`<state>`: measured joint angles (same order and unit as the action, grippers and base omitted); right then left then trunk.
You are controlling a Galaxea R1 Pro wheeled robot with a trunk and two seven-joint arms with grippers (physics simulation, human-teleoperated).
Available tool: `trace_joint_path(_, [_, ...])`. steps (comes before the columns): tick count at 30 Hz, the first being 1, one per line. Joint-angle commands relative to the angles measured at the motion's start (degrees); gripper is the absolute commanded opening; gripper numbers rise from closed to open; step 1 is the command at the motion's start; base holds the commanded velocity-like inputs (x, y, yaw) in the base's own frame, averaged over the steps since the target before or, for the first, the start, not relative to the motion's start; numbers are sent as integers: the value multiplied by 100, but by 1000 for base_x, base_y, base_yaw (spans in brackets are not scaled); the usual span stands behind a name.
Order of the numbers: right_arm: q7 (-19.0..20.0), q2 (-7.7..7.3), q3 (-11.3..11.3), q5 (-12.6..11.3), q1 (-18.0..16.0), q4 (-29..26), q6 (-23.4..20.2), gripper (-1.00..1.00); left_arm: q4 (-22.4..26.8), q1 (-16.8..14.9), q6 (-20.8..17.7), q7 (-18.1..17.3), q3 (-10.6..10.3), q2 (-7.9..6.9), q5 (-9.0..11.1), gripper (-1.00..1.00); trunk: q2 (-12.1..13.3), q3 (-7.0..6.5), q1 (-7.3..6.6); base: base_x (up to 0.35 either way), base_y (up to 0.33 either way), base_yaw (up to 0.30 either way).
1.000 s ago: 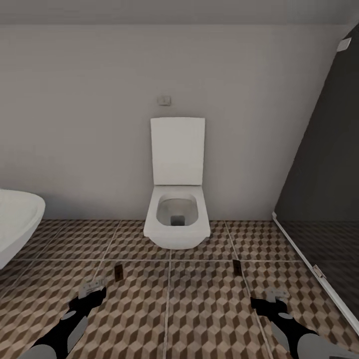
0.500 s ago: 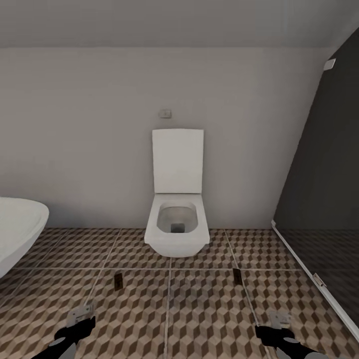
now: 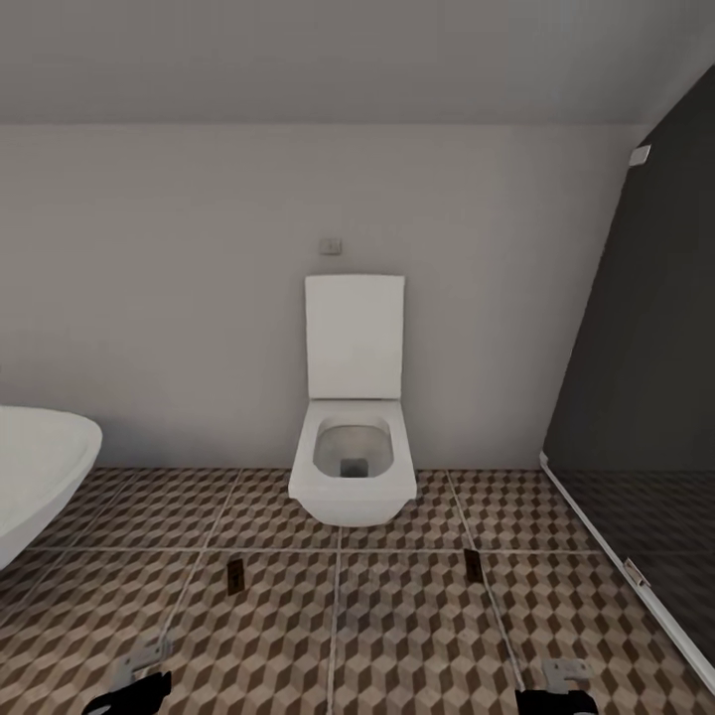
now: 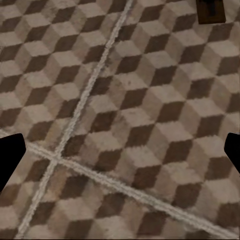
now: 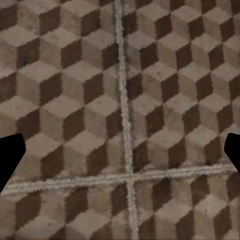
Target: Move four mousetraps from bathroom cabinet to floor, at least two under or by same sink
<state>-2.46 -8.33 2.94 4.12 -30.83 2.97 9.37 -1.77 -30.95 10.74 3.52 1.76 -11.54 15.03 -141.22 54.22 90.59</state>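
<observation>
Two mousetraps lie flat on the bathroom floor point(image 3: 397, 616) in front of the toilet, one to the left point(image 3: 236, 576) and one to the right point(image 3: 473, 566). In the left wrist view the corner of a mousetrap point(image 4: 210, 10) shows on the cube-pattern tiles point(image 4: 130, 115). My left gripper point(image 3: 134, 675) hangs low over the tiles, open and empty, its black fingertips point(image 4: 10, 157) wide apart. At the bottom right, my right gripper point(image 3: 561, 685) is also open and empty above bare tiles point(image 5: 120, 125). The cabinet is out of view.
A white toilet point(image 3: 353, 467) with its lid up stands against the back wall. The rim of a white sink point(image 3: 45, 472) juts in at the left. A dark glass shower panel point(image 3: 645, 397) with a pale floor rail closes off the right.
The whole picture has slid downward, so the camera has moved. Both grippers now sit lower, at the bottom edge. The two mousetraps keep their places on the tiles.
</observation>
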Motion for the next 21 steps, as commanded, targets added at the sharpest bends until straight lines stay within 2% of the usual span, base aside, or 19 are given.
trace_joint_path(1, [-21, 3, 31, 53, -5, 33, 42, 100, -38, -6, 32, 3, 14, 4, 4, 100, 39, -13, -24, 0, 0, 0])
trace_joint_path(15, [-32, 66, 37, 63, 14, 98, 22, 100, -253, 64, 50, 8, 17, 21, 11, 100, 600, -264, -331, 0, 0, 0])
trace_joint_path(21, [-29, 81, 39, 63, 14, 99, 21, 100, -260, 102, 206, 13, 18, 20, 16, 100, 841, -372, -463, 0, 0, 0])
